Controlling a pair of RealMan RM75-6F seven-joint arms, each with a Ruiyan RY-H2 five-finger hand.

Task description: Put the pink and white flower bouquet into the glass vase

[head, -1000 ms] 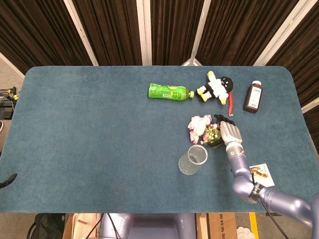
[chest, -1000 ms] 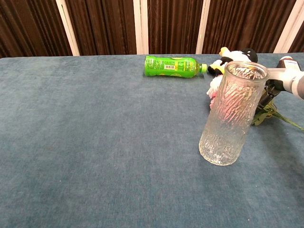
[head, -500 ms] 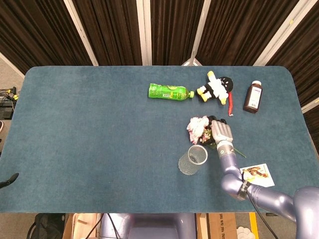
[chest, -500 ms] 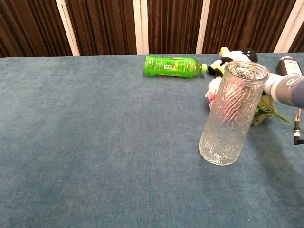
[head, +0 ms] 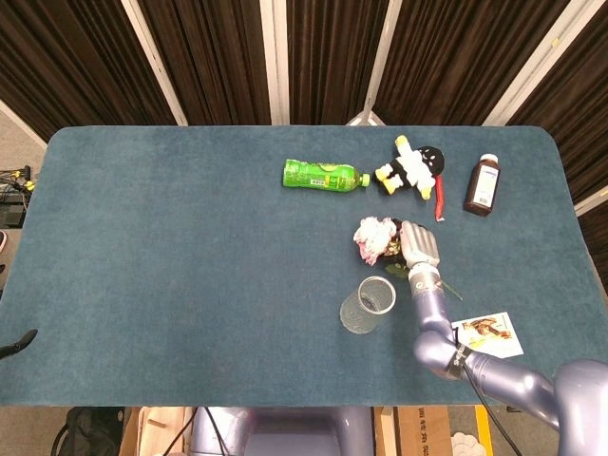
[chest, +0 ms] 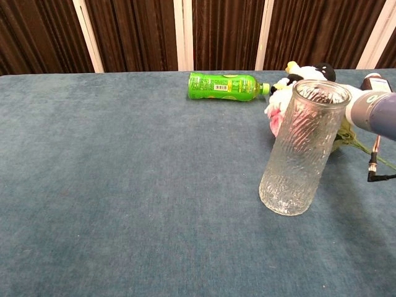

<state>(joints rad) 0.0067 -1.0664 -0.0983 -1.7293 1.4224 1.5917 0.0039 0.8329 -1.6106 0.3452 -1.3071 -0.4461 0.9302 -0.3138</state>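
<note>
The pink and white flower bouquet (head: 376, 237) sits just beyond the glass vase (head: 367, 305), its blooms pointing left and its green stems running right under my right hand (head: 419, 248). That hand grips the bouquet at the stems. In the chest view the blooms (chest: 276, 115) peek out left of the upright vase (chest: 301, 148), slightly raised. The vase hides most of the hand there, and only its wrist (chest: 373, 111) shows at the right. The vase stands empty. My left hand just shows at the left edge of the head view.
A green bottle (head: 321, 176) lies on its side at the back. Beside it lies a black, white and yellow plush toy (head: 415, 169), with a brown bottle (head: 483, 185) further right. A small printed card (head: 486, 331) lies near the front right of the blue table (head: 190, 247).
My right hand has moved left over the stems and closed on them. The bouquet has shifted left and slightly away from me, and its blooms sit higher in the chest view.
</note>
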